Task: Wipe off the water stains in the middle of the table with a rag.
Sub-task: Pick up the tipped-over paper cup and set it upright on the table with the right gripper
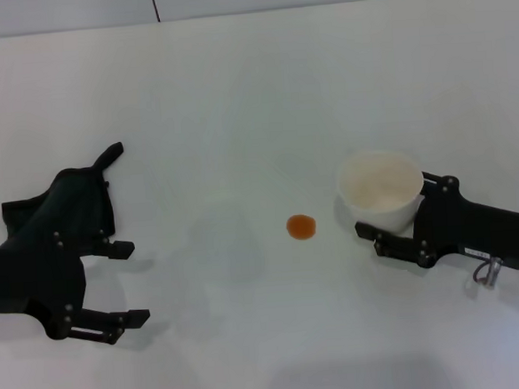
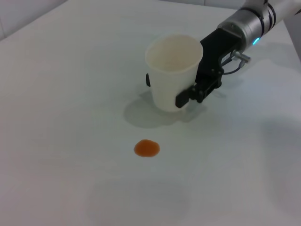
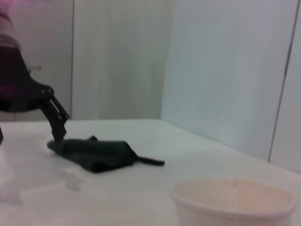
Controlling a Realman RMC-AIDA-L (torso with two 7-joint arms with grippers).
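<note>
White table (image 1: 234,80), plain and smooth, carries everything. Orange-brown water stains (image 1: 301,227) amount to one small round spot near the middle, much smaller than the cup (image 1: 380,189) just beside it on the robot's right. The spot is bare, with nothing touching it; the left wrist view shows it (image 2: 147,149) in front of the cup (image 2: 171,75), apart from the cup's base.

Black rag (image 1: 69,208) lies on the robot's left side of the table, well apart from the spot, its pointed tail toward the far edge. The right wrist view shows it (image 3: 96,154) bunched flat on the tabletop with the tail sticking out.

Left gripper (image 1: 123,284) sits just nearer than the rag — fingers spread apart, nothing between them. The arm body overlaps the rag's near edge in the head view. In the right wrist view one finger (image 3: 55,120) comes down to the rag's end; cannot tell whether it touches.

Right gripper (image 1: 395,225) is at the cup on the robot's right, one finger on each side of the cup wall (image 2: 188,94) — opening to let go of the cup, which stands upright on the table.
</note>
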